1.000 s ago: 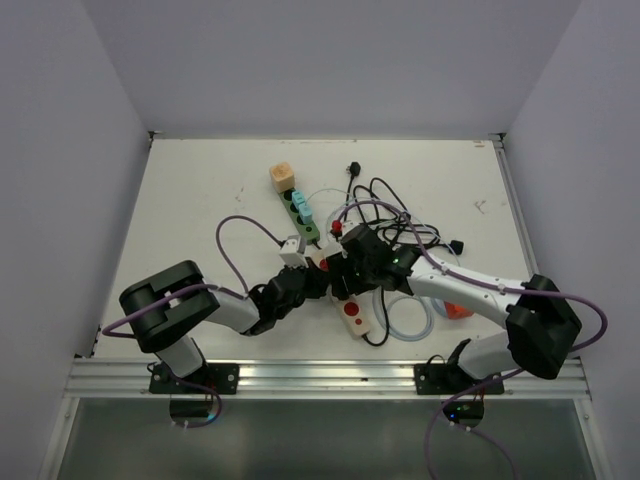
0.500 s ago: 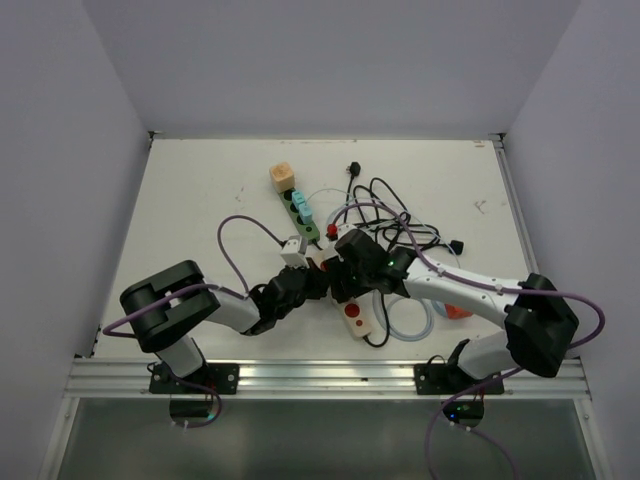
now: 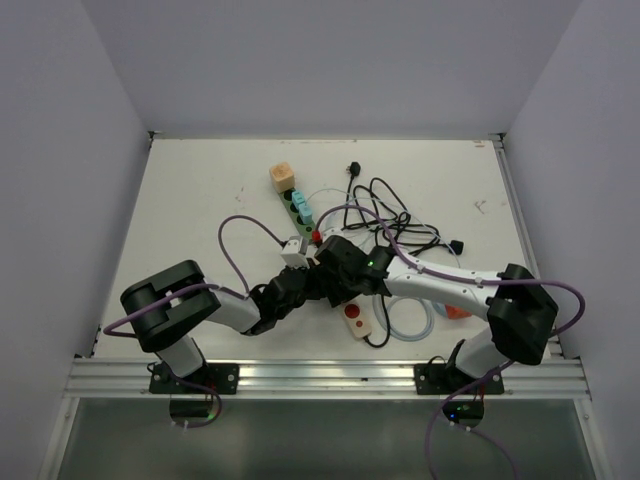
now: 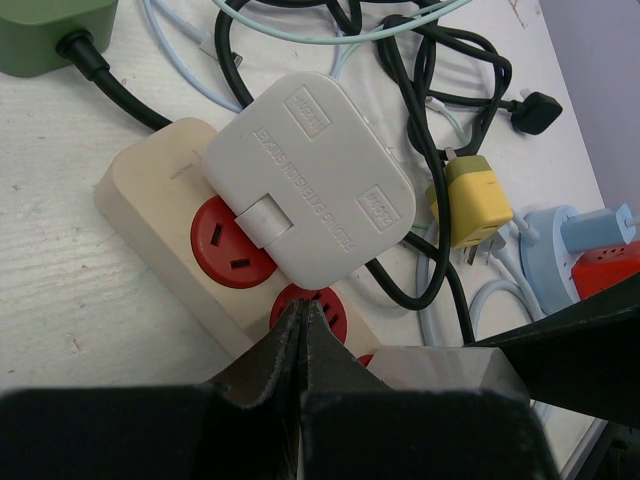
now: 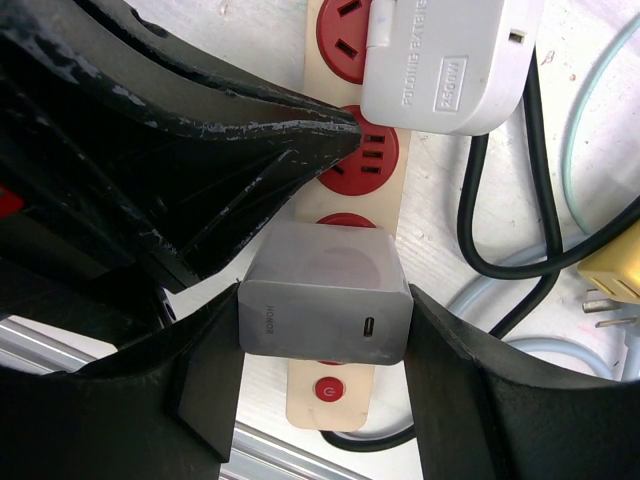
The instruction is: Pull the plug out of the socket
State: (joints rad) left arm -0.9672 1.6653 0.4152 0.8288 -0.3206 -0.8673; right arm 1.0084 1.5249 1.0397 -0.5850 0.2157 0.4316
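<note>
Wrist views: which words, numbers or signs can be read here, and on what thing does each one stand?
"HONOR": on the side of the grey charger.
"2500W": on the white adapter; the printed line beside it begins "FOLDING".
Power sign: on the red button at the end of the cream power strip.
Raised lettering on the white adapter in the left wrist view: too faint to read.

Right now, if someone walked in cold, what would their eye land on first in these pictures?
The left arm and right arm meet mid-table over a cream power strip. The right arm's jaws clamp a grey charger block sitting on that strip; the left arm's shut jaws point at a red socket beside a big white adapter. A tangle of black cables sprawls behind.
</note>
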